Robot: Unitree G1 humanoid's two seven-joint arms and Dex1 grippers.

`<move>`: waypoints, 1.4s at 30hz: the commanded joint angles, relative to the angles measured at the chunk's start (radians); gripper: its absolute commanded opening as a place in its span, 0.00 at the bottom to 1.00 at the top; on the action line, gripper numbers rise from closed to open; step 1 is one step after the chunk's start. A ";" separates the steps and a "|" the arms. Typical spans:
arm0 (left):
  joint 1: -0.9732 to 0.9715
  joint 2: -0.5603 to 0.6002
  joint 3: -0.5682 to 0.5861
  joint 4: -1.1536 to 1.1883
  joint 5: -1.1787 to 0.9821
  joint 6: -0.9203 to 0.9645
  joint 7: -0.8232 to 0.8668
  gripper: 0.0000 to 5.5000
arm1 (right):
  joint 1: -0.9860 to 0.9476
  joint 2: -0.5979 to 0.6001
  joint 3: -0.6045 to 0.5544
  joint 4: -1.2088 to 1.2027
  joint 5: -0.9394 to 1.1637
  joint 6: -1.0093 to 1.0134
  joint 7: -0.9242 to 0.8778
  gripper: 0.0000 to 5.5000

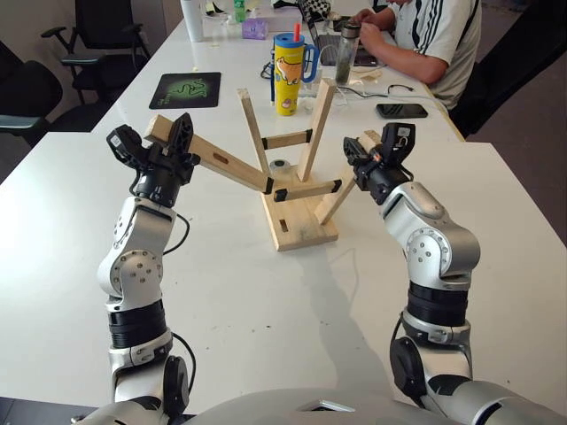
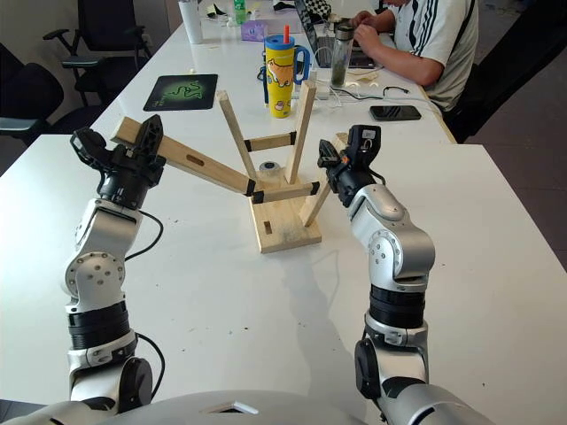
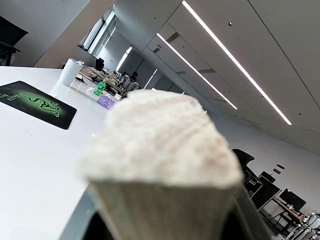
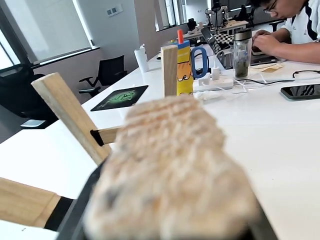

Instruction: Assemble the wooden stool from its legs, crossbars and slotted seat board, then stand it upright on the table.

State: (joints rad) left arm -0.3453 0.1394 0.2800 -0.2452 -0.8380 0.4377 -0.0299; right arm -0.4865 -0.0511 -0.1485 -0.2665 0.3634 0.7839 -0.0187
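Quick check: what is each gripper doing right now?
Left gripper: closed on the left stool leg.
Right gripper: closed on the right stool leg.

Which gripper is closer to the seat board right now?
Right. The right gripper grips the right-hand leg at its end, close by the seat board; the left gripper holds the splayed leg at its far end, well out to the left.

Wrist cams: the left leg (image 3: 160,150) and right leg (image 4: 170,175) ends are just blurry wood up close, and the mouse pad (image 3: 35,102) runs off the edge.
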 commanded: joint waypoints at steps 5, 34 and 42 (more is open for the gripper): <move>0.017 -0.052 -0.020 0.037 0.060 0.005 0.042 0.19 | 0.091 0.029 0.063 0.028 -0.183 -0.158 -0.127 0.18; -0.037 -0.230 -0.064 0.300 0.238 -0.108 0.062 0.19 | 0.110 0.093 0.077 0.110 -0.202 -0.233 -0.114 0.18; 0.010 -0.205 -0.188 0.222 0.454 -0.033 0.202 0.19 | 0.111 0.090 0.083 0.106 -0.224 -0.242 -0.121 0.18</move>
State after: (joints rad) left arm -0.3894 -0.0915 0.1207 -0.0377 -0.4891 0.3357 0.1042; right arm -0.4133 0.0353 -0.0691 -0.1994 0.1555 0.5022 -0.1264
